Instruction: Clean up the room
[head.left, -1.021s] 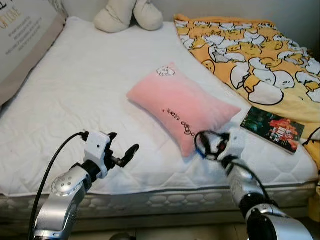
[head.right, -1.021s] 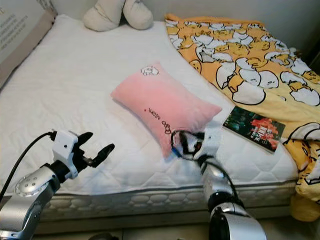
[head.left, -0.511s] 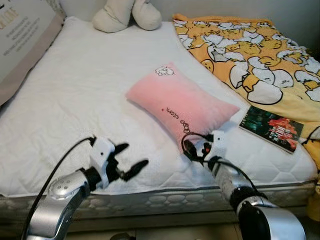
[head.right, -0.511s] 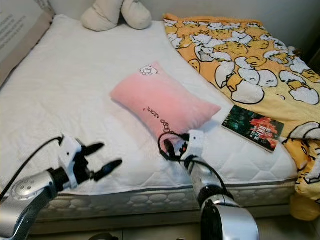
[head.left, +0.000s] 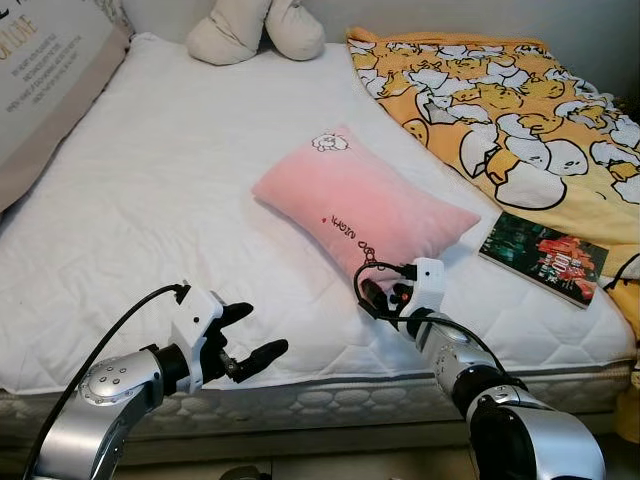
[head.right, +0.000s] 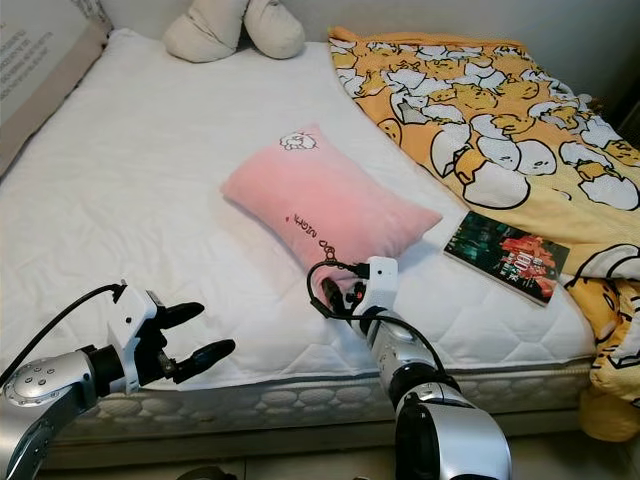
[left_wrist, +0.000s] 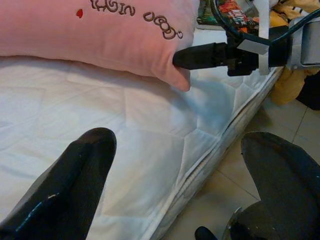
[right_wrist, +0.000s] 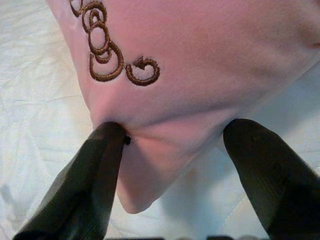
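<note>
I've brought the right gripper (right_wrist: 172, 165) in over the last second so its spread fingers now straddle the near corner of the pink pillow (head.left: 360, 215) lying mid-mattress (head.left: 150, 200) (left gripper (head.left: 248, 345) open, hovering at the edge), so closing looks next.

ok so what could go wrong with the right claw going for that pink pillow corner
1. The right claw is open around just the tip of the pink pillow. With so little fabric between its fingers, a pinch may slip off when lifted.
2. One finger already presses the corner, so closing could nudge the pillow away rather than catch it.
3. The book lies close beside the pillow; dragging the pillow sideways might push it toward the mattress edge.
</note>
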